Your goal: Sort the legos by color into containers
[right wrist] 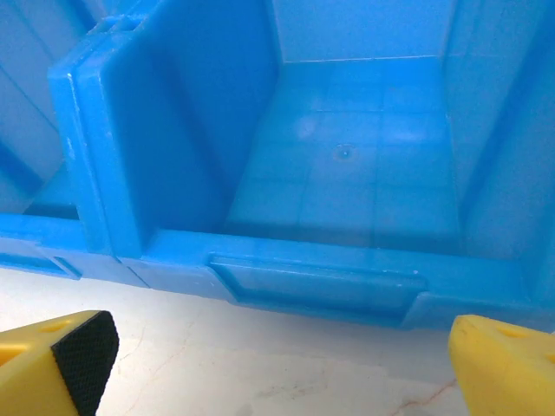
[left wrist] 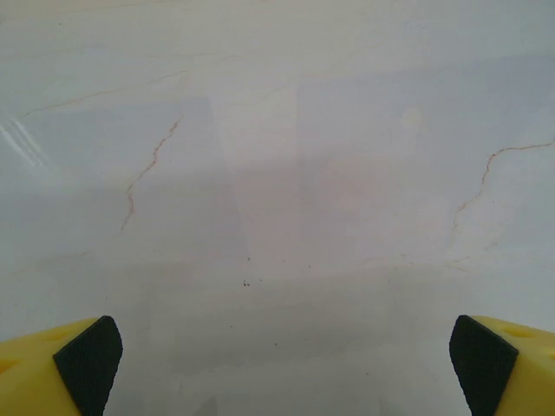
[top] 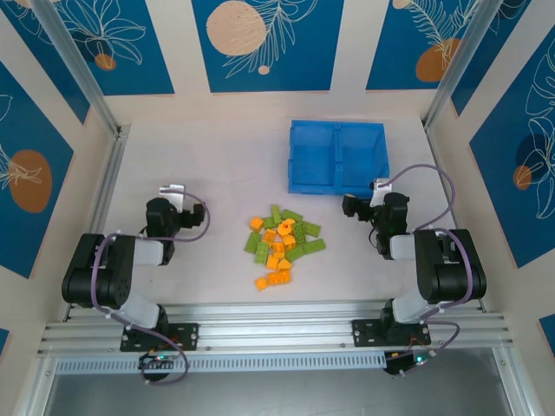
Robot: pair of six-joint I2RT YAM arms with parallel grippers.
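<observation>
Hands: left gripper [left wrist: 286, 368], jaws wide apart, nothing held, over bare table [left wrist: 277, 173]; right gripper [right wrist: 290, 364], jaws likewise apart and unloaded, just before the near wall of the containers [right wrist: 312, 282].

Hazards: the bricks look packed and partly overlapping, so one pinch may lift both colours or scatter neighbours; flat plates may slip; the right arm could nudge the tray.

Item: legos [top: 282, 247], orange-yellow and light green mixed, heaped mid-table toward the near edge, none yet binned.
</observation>
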